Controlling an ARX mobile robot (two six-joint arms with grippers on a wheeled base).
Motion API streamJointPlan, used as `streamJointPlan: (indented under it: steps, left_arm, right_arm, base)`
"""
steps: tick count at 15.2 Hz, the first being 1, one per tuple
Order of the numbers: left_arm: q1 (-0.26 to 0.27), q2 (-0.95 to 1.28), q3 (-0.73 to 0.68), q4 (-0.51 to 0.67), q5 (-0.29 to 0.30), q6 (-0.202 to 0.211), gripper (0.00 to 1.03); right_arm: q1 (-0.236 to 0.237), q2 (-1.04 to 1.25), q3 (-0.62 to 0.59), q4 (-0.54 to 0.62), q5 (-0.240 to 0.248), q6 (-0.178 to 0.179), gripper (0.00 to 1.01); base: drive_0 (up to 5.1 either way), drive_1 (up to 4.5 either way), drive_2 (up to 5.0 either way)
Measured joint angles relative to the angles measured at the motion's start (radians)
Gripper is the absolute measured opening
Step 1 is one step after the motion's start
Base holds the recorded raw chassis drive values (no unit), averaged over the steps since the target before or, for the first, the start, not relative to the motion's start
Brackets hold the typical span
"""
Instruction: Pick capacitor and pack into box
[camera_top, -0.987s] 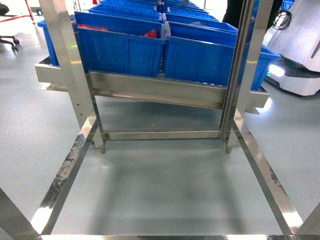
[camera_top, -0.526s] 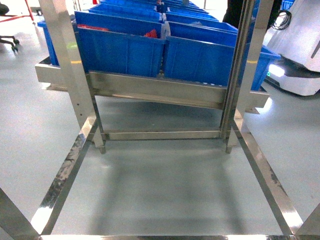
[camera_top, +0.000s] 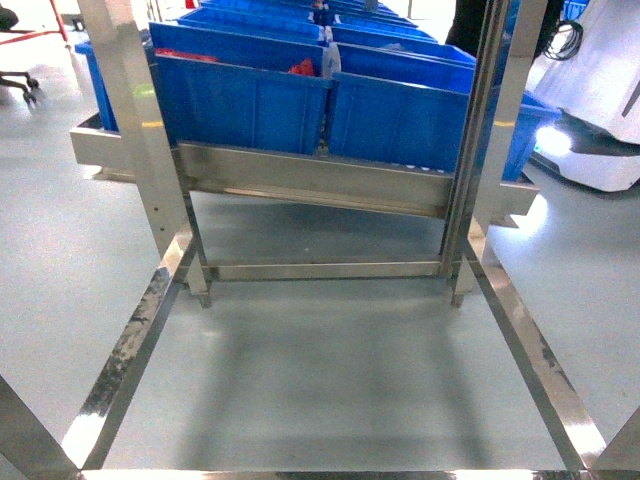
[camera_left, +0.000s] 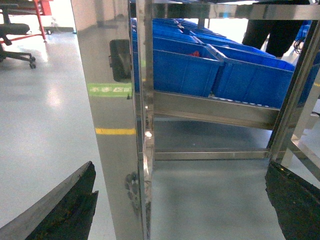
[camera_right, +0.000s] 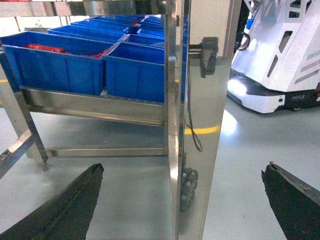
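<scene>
Both arms hang back with the left gripper (camera_left: 180, 210) and right gripper (camera_right: 182, 202) spread wide and empty, no box or capacitor anywhere in sight, so searching the blue bins (camera_top: 240, 100) at twelve o'clock looks wisest.

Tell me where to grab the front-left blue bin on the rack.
Best take the front-left blue bin by its front wall's top rim, coming from above: the steel rail covers its base, and the neighbouring bin crowds its right side.
</scene>
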Motion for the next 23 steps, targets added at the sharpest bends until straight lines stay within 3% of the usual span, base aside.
streamJointPlan:
  steps: [23]
  left_arm:
    - [0.000,0.000,0.000,0.001,0.000,0.005,0.98]
  right_arm:
    - [0.000,0.000,0.000,0.001,0.000,-0.001,0.98]
  base:
    - [0.0,0.00,0.0]
